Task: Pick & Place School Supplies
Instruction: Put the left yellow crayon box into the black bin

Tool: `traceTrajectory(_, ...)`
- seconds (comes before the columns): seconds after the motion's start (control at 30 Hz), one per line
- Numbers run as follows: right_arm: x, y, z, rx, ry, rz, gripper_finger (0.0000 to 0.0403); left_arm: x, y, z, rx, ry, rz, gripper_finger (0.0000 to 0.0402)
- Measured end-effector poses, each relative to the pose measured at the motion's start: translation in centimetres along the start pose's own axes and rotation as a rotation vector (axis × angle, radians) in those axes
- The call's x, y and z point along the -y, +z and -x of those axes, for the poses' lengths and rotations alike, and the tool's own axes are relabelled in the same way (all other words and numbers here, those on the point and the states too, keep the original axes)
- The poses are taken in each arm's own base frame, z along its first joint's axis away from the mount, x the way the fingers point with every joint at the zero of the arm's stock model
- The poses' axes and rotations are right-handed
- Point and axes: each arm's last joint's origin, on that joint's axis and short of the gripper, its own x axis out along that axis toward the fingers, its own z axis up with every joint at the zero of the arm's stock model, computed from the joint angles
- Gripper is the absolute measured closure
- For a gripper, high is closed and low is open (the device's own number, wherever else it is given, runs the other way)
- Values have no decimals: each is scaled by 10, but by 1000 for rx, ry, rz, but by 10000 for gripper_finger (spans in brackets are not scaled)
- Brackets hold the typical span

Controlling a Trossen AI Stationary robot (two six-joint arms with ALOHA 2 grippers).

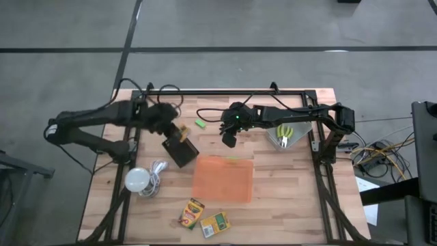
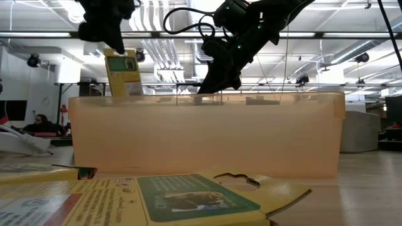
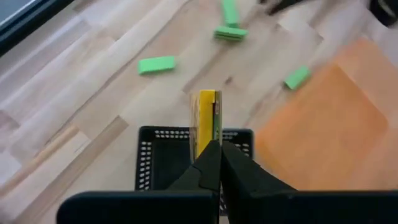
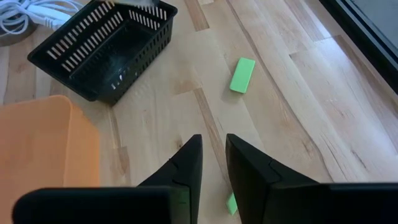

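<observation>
Left gripper (image 3: 214, 163) — fingers clenched on a crayon box (image 3: 207, 118), held upright above the black basket (image 3: 155, 155). Right gripper (image 4: 212, 163) — fingers slightly parted, grasping nothing, over a green block (image 4: 231, 203) beside the orange tray (image 1: 222, 178).

A yellow-and-green crayon box (image 3: 207, 121) hangs upright at centre; two more crayon boxes (image 1: 204, 217) lie flat at bottom centre. A green block (image 1: 201, 124) lies upper centre; yellow-green-handled pliers right of centre.
</observation>
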Motion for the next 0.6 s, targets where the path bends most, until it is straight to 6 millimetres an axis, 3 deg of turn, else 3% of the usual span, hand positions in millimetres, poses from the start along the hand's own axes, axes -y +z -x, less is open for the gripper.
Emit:
traceTrajectory(0.3, 0, 0, 0, 0, 0, 0, 320, -20, 16, -26, -49, 5, 100, 398)
traceTrajectory(0.6, 0, 0, 0, 0, 0, 0, 319, -18, 13, -54, -252, 26, 121, 398)
